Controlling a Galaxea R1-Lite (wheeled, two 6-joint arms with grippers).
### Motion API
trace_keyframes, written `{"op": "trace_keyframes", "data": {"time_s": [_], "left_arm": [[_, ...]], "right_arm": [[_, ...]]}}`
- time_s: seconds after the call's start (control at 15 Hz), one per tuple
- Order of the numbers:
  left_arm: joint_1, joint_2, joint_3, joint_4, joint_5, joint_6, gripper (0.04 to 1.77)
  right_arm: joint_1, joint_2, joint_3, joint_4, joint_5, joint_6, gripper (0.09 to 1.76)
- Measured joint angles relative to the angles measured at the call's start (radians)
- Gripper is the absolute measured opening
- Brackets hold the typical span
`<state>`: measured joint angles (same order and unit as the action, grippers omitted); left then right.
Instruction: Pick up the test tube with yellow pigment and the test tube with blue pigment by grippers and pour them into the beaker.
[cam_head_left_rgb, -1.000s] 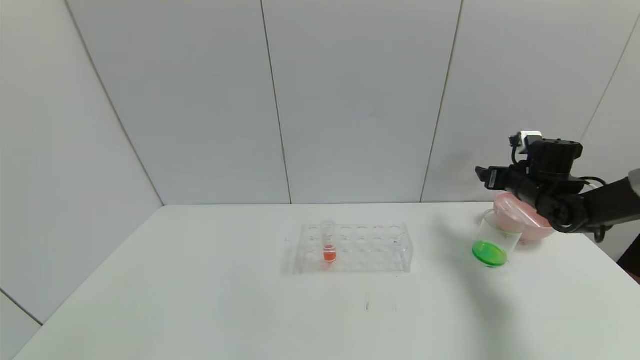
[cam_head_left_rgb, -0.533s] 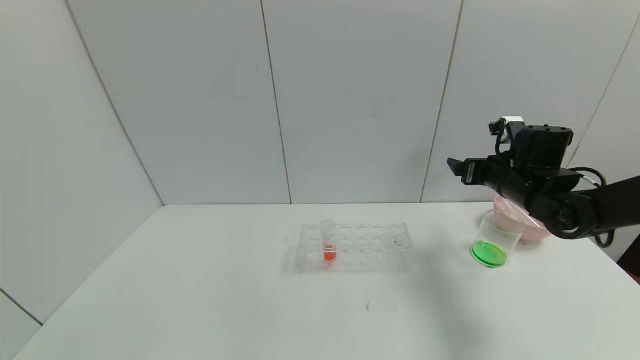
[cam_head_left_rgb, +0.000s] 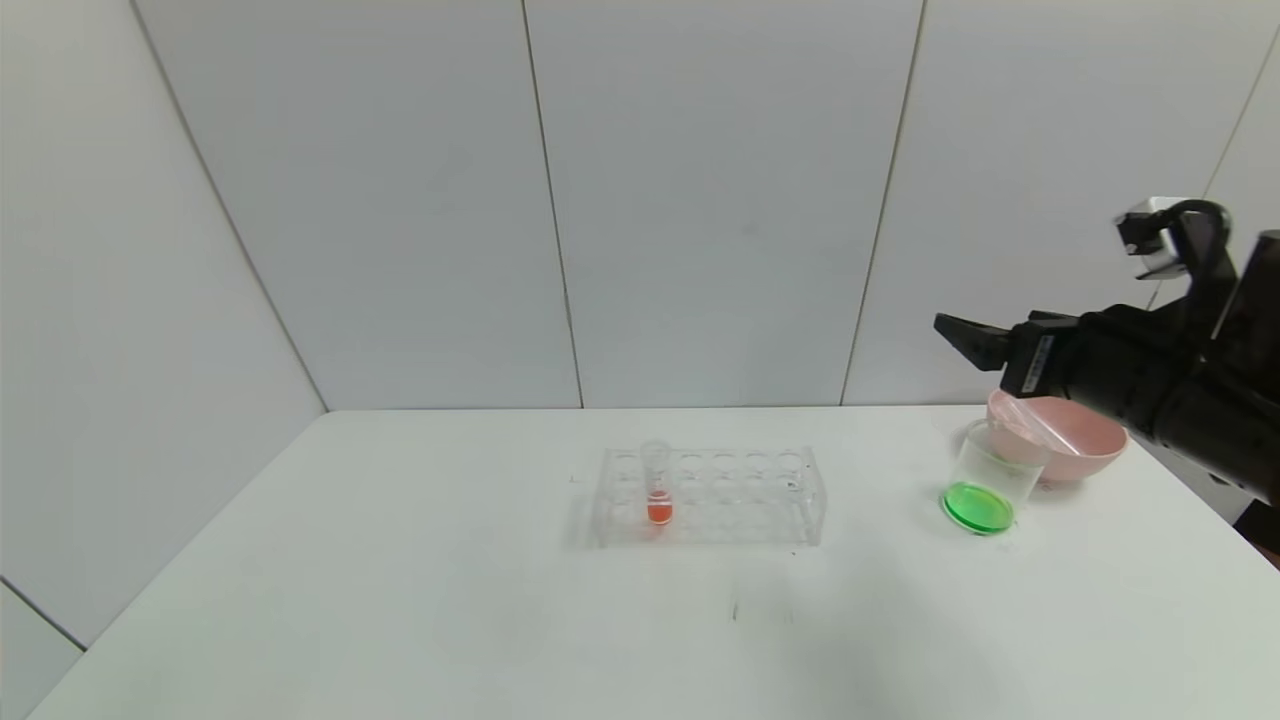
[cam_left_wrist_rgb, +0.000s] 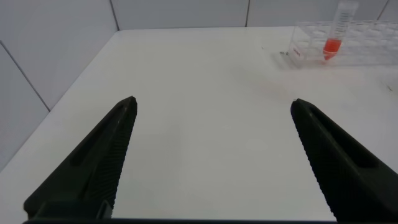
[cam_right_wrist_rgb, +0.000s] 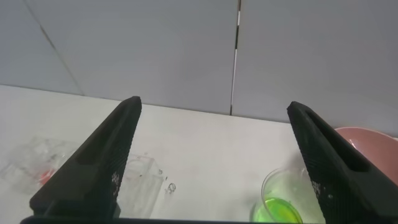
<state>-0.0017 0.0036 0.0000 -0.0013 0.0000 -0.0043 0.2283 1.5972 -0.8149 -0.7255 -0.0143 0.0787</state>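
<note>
The beaker (cam_head_left_rgb: 985, 482) stands at the right of the table and holds bright green liquid; it also shows in the right wrist view (cam_right_wrist_rgb: 281, 198). My right gripper (cam_head_left_rgb: 962, 338) hovers open and empty in the air higher than the beaker and in front of it, its jaws (cam_right_wrist_rgb: 214, 106) spread wide. My left gripper (cam_left_wrist_rgb: 212, 104) is open over bare table, left of the rack, with nothing between its fingers. No test tube with yellow pigment or with blue pigment is in view.
A clear many-holed rack (cam_head_left_rgb: 740, 495) sits mid-table with one tube of orange-red liquid (cam_head_left_rgb: 658, 492) standing in it. Just behind the beaker is a pink bowl (cam_head_left_rgb: 1085, 445) with a slim clear thing (cam_head_left_rgb: 1030, 418) leaning in it. Grey walls close the back.
My right gripper has lifted away from the pink bowl, swung left and then drawn back to the right, higher than before. Beaker, bowl and rack stay put.
</note>
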Motion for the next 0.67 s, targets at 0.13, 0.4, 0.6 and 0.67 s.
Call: {"op": "trace_keyframes", "data": {"time_s": [0.13, 0.4, 0.6, 0.67], "left_arm": [[0.0, 0.0, 0.0, 0.0, 0.0, 0.0, 1.76], [0.0, 0.0, 0.0, 0.0, 0.0, 0.0, 1.76], [0.0, 0.0, 0.0, 0.0, 0.0, 0.0, 1.76], [0.0, 0.0, 0.0, 0.0, 0.0, 0.0, 1.76]], "right_arm": [[0.014, -0.127, 0.098, 0.001, 0.003, 0.0, 1.69], [0.012, -0.378, 0.226, 0.015, -0.042, -0.018, 1.7], [0.007, -0.582, 0.289, 0.028, -0.104, -0.06, 1.7], [0.006, -0.65, 0.303, 0.037, -0.116, -0.074, 1.7]]}}
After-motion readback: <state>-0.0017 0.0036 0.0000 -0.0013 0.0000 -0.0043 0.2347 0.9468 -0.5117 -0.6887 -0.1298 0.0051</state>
